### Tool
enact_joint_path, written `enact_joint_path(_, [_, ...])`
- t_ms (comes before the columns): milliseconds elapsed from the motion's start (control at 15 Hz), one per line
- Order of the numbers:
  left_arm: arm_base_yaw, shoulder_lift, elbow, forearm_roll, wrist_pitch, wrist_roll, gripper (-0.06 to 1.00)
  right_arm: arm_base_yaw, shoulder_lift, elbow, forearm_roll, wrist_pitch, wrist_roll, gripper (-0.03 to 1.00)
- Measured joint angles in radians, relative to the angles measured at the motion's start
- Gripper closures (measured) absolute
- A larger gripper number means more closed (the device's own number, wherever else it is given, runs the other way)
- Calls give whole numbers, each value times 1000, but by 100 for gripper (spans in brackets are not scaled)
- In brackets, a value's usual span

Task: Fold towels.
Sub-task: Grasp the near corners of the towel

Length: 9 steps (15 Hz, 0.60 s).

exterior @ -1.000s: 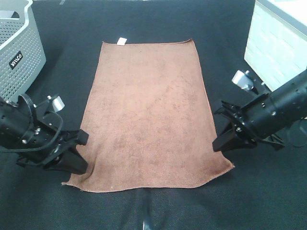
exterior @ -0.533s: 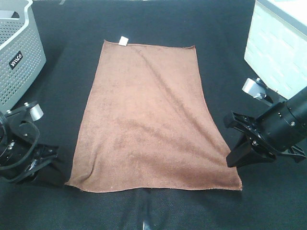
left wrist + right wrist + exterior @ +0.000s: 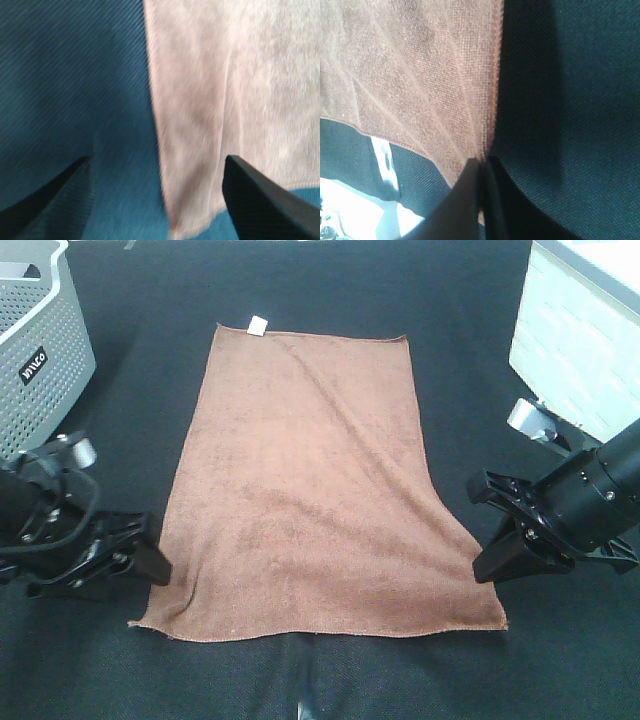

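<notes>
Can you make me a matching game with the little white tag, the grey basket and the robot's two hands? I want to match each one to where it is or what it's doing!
Things:
1. white tag
2. grey basket
3. left hand
4. right hand

Clues:
A. pinched shut on the towel's side edge
B. open, one finger on each side of the towel's edge
C. far left, apart from the towel
D. on the towel's far short edge

Right pairs: 1-D, 2-C, 3-B, 4-A.
</notes>
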Motion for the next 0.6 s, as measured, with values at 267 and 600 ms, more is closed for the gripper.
enact_joint_path(267, [0,126,-129,-2,100,0,32,0,0,0,0,-1,0,97])
enact_joint_path(600, [0,186,-178,2,146,21,92,0,0,0,0,-2,0,97])
